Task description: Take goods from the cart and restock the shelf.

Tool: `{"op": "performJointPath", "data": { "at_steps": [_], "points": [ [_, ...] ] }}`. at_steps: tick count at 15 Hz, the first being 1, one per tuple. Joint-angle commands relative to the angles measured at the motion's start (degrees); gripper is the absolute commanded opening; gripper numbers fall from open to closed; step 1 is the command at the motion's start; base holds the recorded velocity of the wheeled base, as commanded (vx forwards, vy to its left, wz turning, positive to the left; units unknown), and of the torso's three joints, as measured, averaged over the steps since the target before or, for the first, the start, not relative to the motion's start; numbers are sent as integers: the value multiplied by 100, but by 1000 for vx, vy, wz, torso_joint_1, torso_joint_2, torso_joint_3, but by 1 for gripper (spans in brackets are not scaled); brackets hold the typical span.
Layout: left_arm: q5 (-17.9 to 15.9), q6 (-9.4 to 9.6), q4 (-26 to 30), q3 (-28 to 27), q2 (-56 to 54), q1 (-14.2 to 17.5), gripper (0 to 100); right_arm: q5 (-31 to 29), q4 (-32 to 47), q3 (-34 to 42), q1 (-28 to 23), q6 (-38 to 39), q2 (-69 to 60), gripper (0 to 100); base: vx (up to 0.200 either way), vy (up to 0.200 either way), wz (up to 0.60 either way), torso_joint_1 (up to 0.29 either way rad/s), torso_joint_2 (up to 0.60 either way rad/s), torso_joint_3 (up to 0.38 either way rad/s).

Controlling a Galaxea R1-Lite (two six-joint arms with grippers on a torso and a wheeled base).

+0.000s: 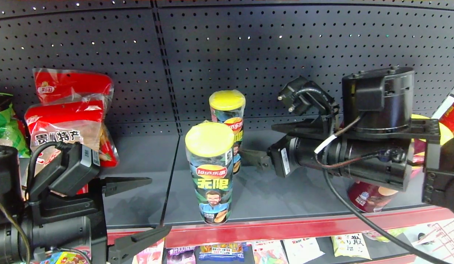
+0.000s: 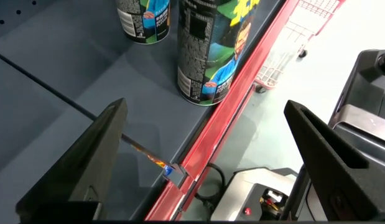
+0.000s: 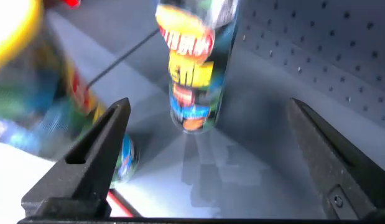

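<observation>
shelf (image 1: pixel 139 198): smooth grey metal, red front lip | front can (image 1: pixel 209 172): tall glossy tube, yellow plastic lid, upright at the lip | rear can (image 1: pixel 229 121): same, just behind | left gripper (image 1: pixel 160 204): jaws spread, empty, over the lip | right gripper (image 3: pixel 209 102): jaws spread, empty, beside rear can

front can (image 1: pixel 209 172) before rear can (image 1: pixel 229 110) on shelf (image 1: pixel 282 190), snack bags (image 1: pixel 65 117) left

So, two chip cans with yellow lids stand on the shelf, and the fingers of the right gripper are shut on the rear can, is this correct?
Not fully. The fingers of the right gripper are open, spread wide, and the rear can stands free beyond them; the right wrist view shows this. The rest is right: the rear can and the front can, both yellow-lidded, stand on the shelf.
</observation>
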Motion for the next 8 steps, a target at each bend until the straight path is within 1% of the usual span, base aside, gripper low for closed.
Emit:
{"op": "performJointPath", "data": {
  "at_steps": [1, 4, 6, 8],
  "points": [
    [1, -1, -1, -41, 119, 0, 100, 3, -5, 484, -8, 0, -586, 100, 0, 0, 0, 0, 0, 0],
    [168, 8, -10, -76, 277, 0, 100, 38, -5, 1161, 45, -8, -1351, 100, 0, 0, 0, 0, 0, 0],
    [177, 8, -10, -129, 330, 0, 100, 65, -5, 1433, 62, -8, -1737, 100, 0, 0, 0, 0, 0, 0],
    [186, 8, -10, -199, 374, 0, 100, 91, -5, 1785, 220, 0, -2212, 100, 0, 0, 0, 0, 0, 0]
  ]
}}
